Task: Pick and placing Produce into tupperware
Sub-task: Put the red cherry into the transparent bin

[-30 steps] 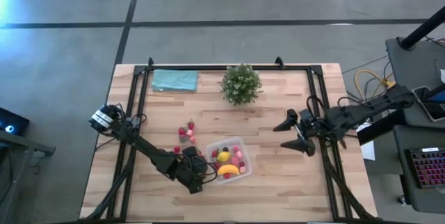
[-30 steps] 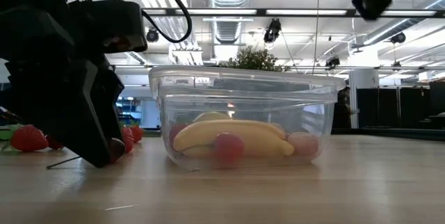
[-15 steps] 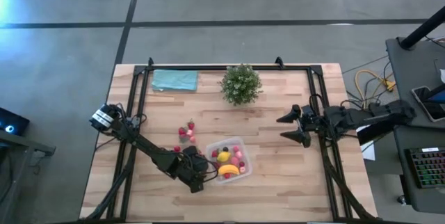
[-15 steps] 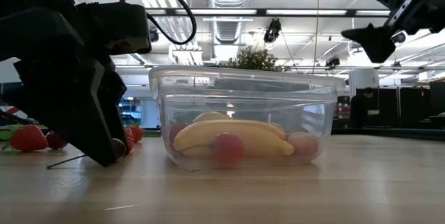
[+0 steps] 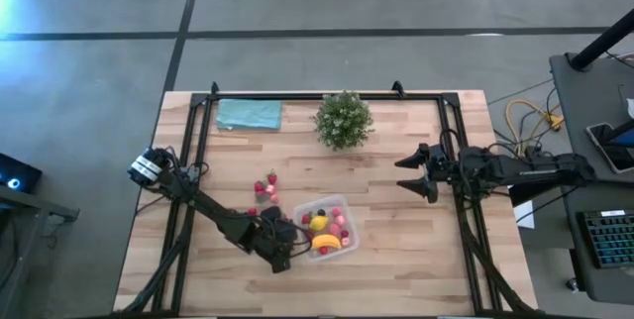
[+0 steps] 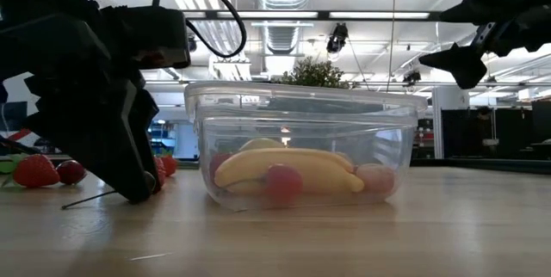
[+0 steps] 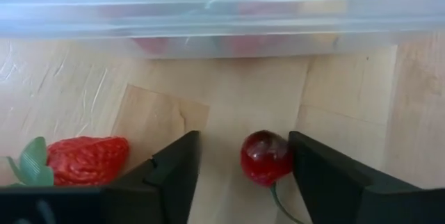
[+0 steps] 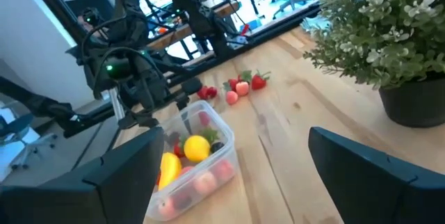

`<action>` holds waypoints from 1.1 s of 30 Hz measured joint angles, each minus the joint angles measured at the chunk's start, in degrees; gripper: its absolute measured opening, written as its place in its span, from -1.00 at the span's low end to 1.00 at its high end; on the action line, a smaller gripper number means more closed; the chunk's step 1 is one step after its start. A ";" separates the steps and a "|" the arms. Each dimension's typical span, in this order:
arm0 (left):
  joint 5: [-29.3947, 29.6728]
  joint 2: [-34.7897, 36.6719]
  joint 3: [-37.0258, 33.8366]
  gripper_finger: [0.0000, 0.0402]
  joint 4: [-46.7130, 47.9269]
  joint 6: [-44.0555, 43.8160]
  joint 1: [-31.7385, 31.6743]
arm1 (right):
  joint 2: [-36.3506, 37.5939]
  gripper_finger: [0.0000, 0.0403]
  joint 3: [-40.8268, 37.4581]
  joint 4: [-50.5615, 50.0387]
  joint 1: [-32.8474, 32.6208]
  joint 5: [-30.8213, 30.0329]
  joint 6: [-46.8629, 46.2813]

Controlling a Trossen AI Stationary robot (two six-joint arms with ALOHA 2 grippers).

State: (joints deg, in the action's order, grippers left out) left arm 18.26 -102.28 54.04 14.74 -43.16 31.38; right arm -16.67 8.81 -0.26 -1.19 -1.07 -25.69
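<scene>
The clear tupperware (image 5: 327, 227) stands on the wooden table with a banana (image 6: 284, 169), a lemon (image 5: 318, 223) and red pieces inside. My left gripper (image 7: 240, 175) points down at the table just left of it, open. Between its fingers lies a dark red cherry (image 7: 265, 158) with a stem, resting on the wood close to one finger (image 7: 327, 175). A strawberry (image 7: 87, 160) lies outside the other finger (image 7: 174, 175). My right gripper (image 5: 414, 173) hangs open in the air near the table's right side, with nothing in it. My left gripper has the cherry's side (image 7: 286, 156) right against one finger, and I cannot tell whether they touch. The other finger stands well clear of the cherry. The fingers come slanting down from above. The cherry lies on the table.
A few loose strawberries (image 5: 265, 188) lie on the wood left of and beyond the tupperware. A bushy potted plant (image 5: 343, 119) and a teal cloth (image 5: 249, 113) sit near the far edge. Bare wood lies right of the tupperware.
My right gripper has come down and swung a little toward the far edge, staying open, and now points about level over the table's right side.
</scene>
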 joint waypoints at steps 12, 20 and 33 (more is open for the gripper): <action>-2.17 0.00 0.00 -0.33 -0.14 0.12 -0.02 | -0.73 0.74 -3.91 6.78 0.00 -0.23 -0.90; -4.89 0.71 0.11 -0.55 1.77 0.00 0.04 | -1.55 0.71 -7.89 12.49 0.00 -0.47 -3.58; -6.59 7.72 1.55 -0.63 11.79 0.29 -0.61 | -1.53 0.72 -7.97 12.54 0.00 -0.47 -3.89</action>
State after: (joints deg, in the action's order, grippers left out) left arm 11.67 -94.56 55.59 26.53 -42.87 30.77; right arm -18.20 0.84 12.27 -1.19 -1.54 -29.58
